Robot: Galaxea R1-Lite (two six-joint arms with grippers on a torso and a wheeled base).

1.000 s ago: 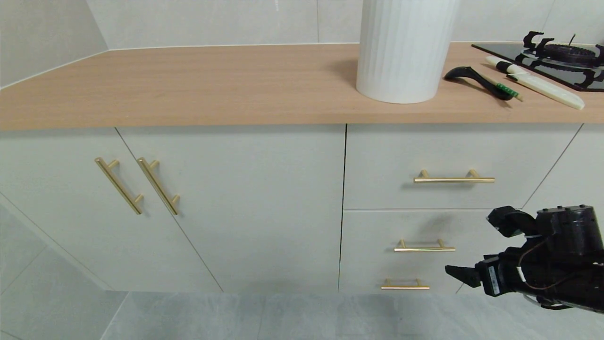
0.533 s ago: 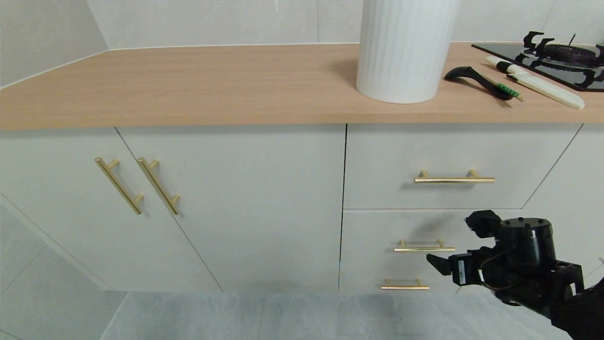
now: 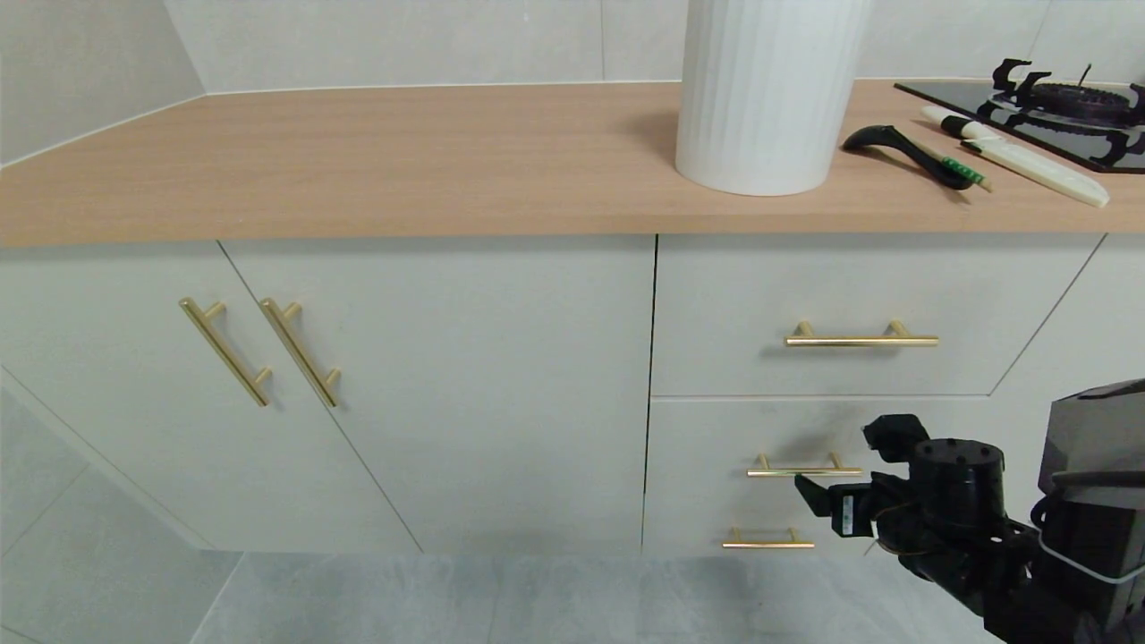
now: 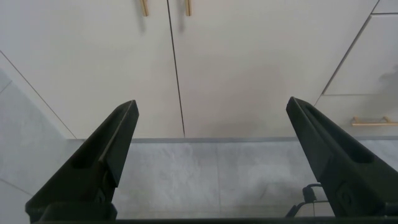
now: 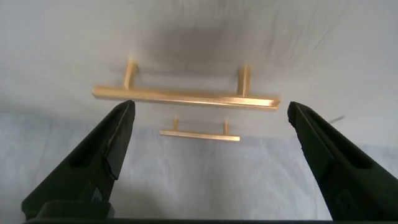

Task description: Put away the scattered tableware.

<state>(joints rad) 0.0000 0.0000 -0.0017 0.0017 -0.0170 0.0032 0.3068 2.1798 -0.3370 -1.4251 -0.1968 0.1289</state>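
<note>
Counter (image 3: 358, 161) spans the upper frame. Middle drawer (image 3: 707, 434) sits lower right. Right gripper (image 3: 833, 458), fingers spread and empty, faces its handle (image 3: 805, 470): bar horizontal, just left of the fingers, so we favour the right arm. Left gripper (image 4: 211, 106) likewise spread. Tableware (image 3: 897, 143) lies upper right, on the counter.

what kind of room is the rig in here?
Most likely a kitchen: a wooden countertop over cabinet drawers with gold bar handles, a gas hob at the counter's far right, and a knife and black spoon lying beside it.
</note>
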